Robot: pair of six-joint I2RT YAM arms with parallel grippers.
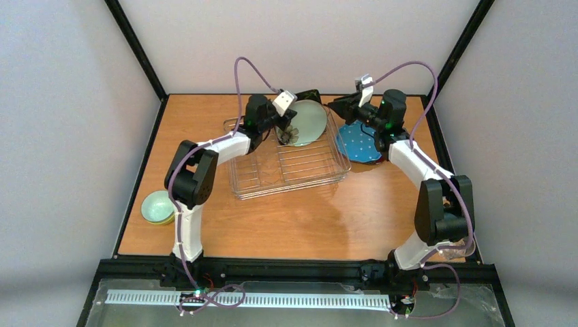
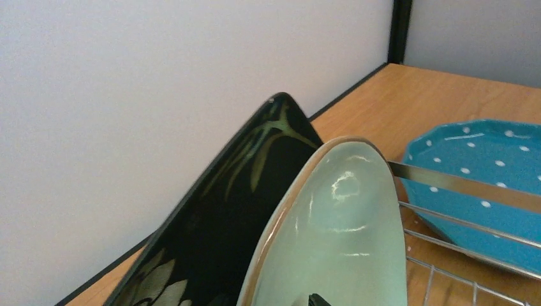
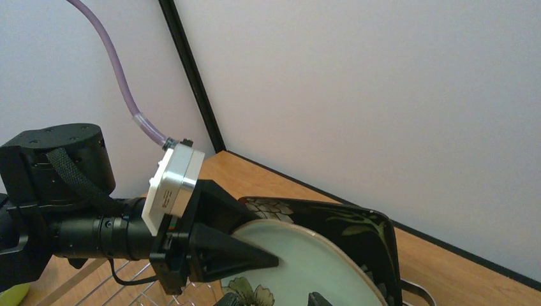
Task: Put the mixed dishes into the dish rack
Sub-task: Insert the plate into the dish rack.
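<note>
The dish rack (image 1: pixel 300 174) sits mid-table. The black square floral plate (image 1: pixel 312 95) and the pale mint plate (image 1: pixel 312 119) stand on edge at its back; both show in the left wrist view (image 2: pixel 217 210) (image 2: pixel 344 242) and the right wrist view (image 3: pixel 357 229) (image 3: pixel 312 268). A dark flower is painted on the mint plate (image 1: pixel 290 135). My left gripper (image 1: pixel 281 124) is shut on the mint plate's edge, one finger (image 3: pixel 249 255) across its face. My right gripper (image 1: pixel 339 107) is open and empty, above the blue dotted plate (image 1: pixel 360 143) lying right of the rack. The mint bowl (image 1: pixel 158 204) sits in the yellow-green bowl. The mug is hidden.
The bowls sit near the table's left edge. Something clear (image 1: pixel 455 251) stands behind the right arm's base. The black frame posts and white walls close in the back. The rack's front half (image 1: pixel 286 177) holds no dishes.
</note>
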